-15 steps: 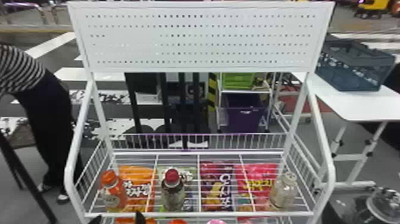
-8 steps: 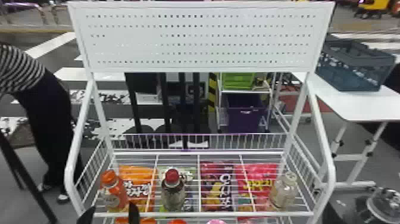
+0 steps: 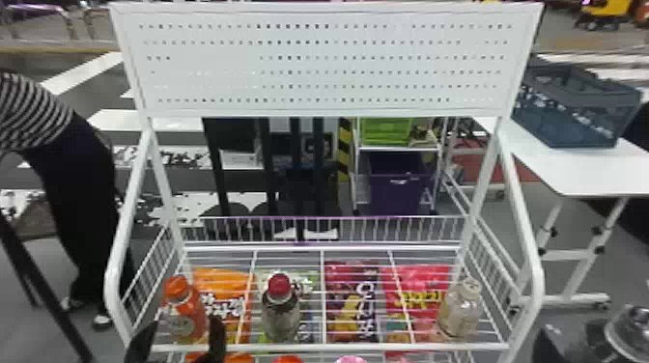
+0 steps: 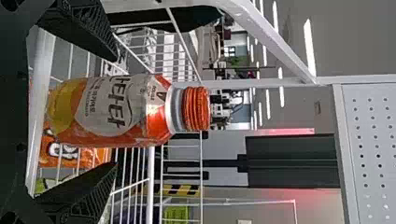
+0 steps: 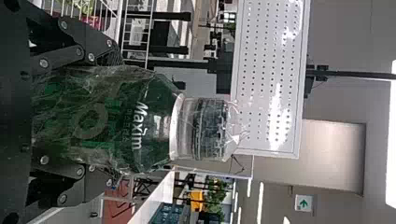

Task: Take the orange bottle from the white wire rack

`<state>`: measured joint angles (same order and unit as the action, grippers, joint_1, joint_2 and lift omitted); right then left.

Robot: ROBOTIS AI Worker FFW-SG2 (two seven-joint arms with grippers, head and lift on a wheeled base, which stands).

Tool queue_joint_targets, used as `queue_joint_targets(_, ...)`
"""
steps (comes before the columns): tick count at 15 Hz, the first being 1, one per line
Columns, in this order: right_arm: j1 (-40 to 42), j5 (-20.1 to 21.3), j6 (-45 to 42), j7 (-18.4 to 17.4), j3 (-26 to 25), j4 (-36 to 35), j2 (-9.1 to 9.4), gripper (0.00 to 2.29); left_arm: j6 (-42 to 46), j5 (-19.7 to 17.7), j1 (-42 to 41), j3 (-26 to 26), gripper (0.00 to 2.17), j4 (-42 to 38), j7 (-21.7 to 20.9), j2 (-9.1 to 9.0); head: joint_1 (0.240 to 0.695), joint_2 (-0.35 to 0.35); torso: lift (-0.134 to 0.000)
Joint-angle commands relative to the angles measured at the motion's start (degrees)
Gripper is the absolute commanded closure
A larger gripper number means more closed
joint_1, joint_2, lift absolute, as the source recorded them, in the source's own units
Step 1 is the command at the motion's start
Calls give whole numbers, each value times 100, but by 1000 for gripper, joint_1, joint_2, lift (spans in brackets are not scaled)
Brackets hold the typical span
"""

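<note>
Orange bottle (image 4: 105, 114) is standing upright on the white wire rack (image 3: 367, 346), between the fingers of the left gripper (image 4: 116, 113), which are standing wide apart and clear of it. Its smooth plastic wall is looking slippery and slightly yielding; contents are probably adding moderate weight, and breakage is seeming unlikely. Mid-label, below the shoulder, is offering a sounder hold than the cap (image 4: 196, 109). Right gripper (image 5: 116, 119) is holding a green bottle (image 5: 140, 123).
</note>
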<state>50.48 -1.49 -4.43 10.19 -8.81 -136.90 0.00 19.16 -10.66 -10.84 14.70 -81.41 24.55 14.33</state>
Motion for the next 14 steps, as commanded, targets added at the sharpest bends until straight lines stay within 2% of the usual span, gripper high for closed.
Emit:
queue_joint_targets(1,6,0,17,0,-16,-29,5,829,4,-23,144,-11,87,117,-38,9,499,0,0)
queue_joint_targets(7,59,0,35,9,-42,-100,5,829,-14,-111,557,-11,87,407,-118,17,499,0,0)
queue_joint_targets(8,76,0,17,0,-60,-100,5,829,-14,-164,574,-11,174,407,-179,26,499,0,0)
queue_joint_targets(9,76,0,17,9,-69,-100,5,829,-31,-164,574,-11,478,381,-188,26,499,0,0)
queue_joint_targets(11,85,9,17,0,-69,-100,5,829,-154,-173,557,15,1511,275,-161,26,499,0,0)
queue_joint_targets(12,67,0,17,0,-60,-108,5,829,-207,-173,530,24,1686,231,-153,26,499,0,0)
queue_joint_targets(14,24,9,88,9,-42,-108,5,829,-242,-164,504,24,1686,170,-144,26,499,0,0)
